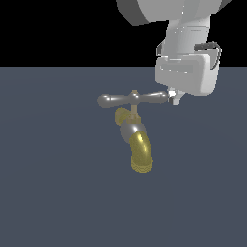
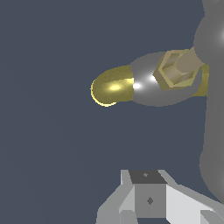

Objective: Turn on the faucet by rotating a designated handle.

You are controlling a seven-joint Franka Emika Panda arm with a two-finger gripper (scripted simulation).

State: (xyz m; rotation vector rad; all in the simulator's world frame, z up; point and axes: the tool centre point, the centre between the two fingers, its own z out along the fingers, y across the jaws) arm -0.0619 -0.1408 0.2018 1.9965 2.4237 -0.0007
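1. The faucet point(image 1: 135, 140) stands on the dark grey desk point(image 1: 48, 193) near the middle of the exterior view, its brass spout point(image 1: 141, 153) curving down toward 6 o'clock
2. The handle point(image 1: 133, 99) sits atop the thin stem, with its long axis running from 9 o'clock to 3 o'clock in the exterior view
3. The gripper point(image 1: 175, 99) hangs at the bar's 3 o'clock end, so the handle lies toward 9 o'clock from it; the tip appears to be touching or just beside the rounded end
4. Whether the jaws are apart or together cannot be told: the exterior view shows only a small tip, and the wrist view shows only part of the fingers
5. Judgement: the coming move calls for a push across the bar's axis at this end, to swing the bar about the brass hub point(image 1: 134, 95)
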